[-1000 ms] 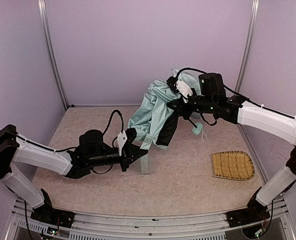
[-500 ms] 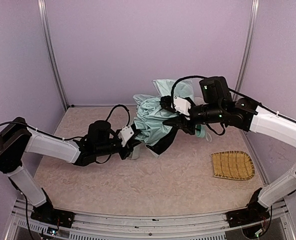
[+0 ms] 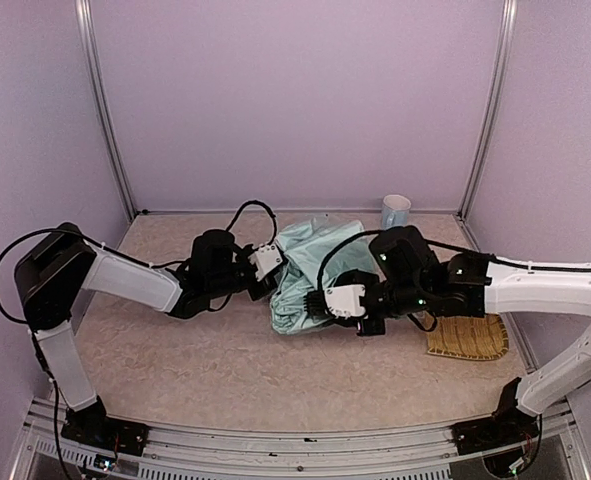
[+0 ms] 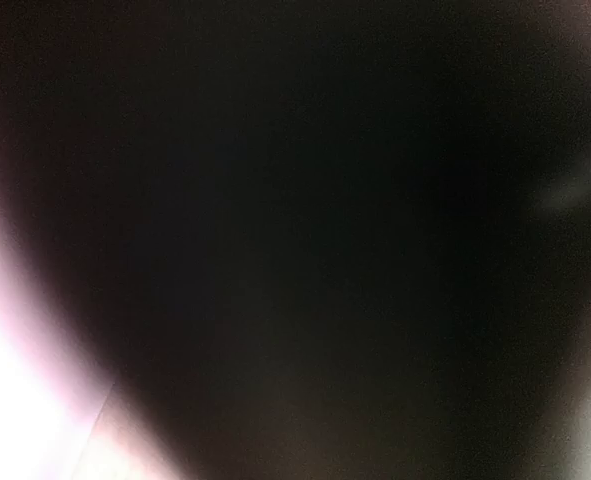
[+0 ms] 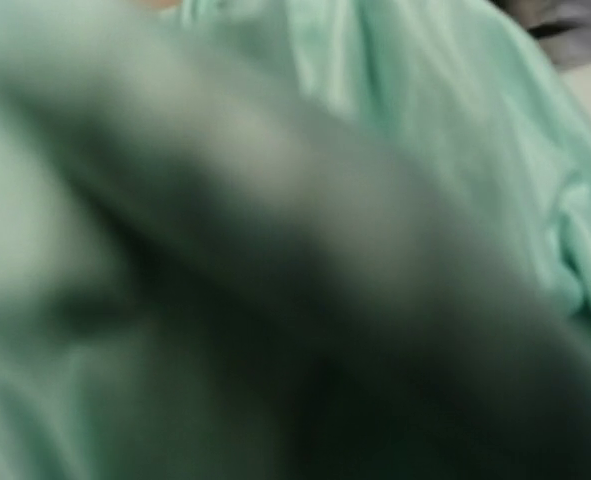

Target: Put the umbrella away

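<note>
I am holding both grippers against the umbrella [image 3: 310, 268], which is held crumpled above the table [image 3: 225, 370] near its middle. My left gripper [image 3: 273, 280] is meeting the fabric's left side and my right gripper [image 3: 315, 303] its near edge. I cannot tell whether either is clenched or released: the left wrist view is showing only darkness, the right only blurred mint cloth. A pale mug [image 3: 396, 211] is standing by the back wall.

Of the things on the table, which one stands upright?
The pale blue mug by the back wall; the umbrella is held crumpled in the air, the straw mat lies flat.
</note>
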Motion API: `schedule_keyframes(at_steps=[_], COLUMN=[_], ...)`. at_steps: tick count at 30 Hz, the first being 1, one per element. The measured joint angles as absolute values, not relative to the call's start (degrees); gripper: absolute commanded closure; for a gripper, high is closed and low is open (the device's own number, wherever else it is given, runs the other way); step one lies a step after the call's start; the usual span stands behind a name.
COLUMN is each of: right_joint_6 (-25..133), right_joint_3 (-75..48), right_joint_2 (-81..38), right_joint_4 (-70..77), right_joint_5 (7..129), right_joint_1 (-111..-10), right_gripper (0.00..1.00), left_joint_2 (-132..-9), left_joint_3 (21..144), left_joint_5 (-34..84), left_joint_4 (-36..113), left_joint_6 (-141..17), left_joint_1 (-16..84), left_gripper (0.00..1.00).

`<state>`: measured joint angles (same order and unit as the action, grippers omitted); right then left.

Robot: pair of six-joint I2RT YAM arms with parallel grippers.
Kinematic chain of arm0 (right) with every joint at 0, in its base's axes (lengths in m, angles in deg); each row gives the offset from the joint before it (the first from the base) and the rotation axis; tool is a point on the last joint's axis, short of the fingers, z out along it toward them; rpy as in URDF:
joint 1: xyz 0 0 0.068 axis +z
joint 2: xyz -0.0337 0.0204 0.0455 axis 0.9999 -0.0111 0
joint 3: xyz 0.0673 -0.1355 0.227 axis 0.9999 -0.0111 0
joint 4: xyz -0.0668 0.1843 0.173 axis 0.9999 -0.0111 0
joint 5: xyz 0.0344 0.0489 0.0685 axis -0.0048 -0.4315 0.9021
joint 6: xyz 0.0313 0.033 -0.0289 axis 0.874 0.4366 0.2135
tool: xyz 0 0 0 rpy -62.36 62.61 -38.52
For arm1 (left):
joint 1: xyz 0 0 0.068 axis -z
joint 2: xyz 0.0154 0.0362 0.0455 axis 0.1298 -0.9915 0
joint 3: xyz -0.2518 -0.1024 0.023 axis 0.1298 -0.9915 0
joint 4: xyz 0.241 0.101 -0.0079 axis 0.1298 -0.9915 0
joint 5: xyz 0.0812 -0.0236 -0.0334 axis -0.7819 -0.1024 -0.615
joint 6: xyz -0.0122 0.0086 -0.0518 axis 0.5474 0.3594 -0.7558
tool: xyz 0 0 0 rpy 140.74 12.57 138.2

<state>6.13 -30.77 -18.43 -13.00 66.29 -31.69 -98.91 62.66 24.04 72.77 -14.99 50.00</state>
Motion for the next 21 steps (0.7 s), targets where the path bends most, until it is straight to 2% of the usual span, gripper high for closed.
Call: schedule_keyframes(at_steps=[6,14,21], right_joint_6=[7.5,9.9,13.1], right_joint_3=[-36.4,-34.7,-33.6], right_joint_2=[-24.7,-35.5,-37.6], right_joint_4=[-6.7,-3.7,-2.7], right_joint_5=[65.7,62.6,65.6], right_joint_1=[-28.5,-24.5,-24.5], right_gripper=[1.00,1.00,1.00], left_joint_2=[-101.3,-101.5,-101.9], left_joint_3=[60.0,56.8,55.1], left_joint_5=[22.7,17.7,17.3], left_joint_4=[77.7,83.6,84.1], left_joint_6=[-9.0,-1.7,-0.8], left_joint_1=[51.4,56.5,54.3], left_gripper=[1.00,1.00,1.00])
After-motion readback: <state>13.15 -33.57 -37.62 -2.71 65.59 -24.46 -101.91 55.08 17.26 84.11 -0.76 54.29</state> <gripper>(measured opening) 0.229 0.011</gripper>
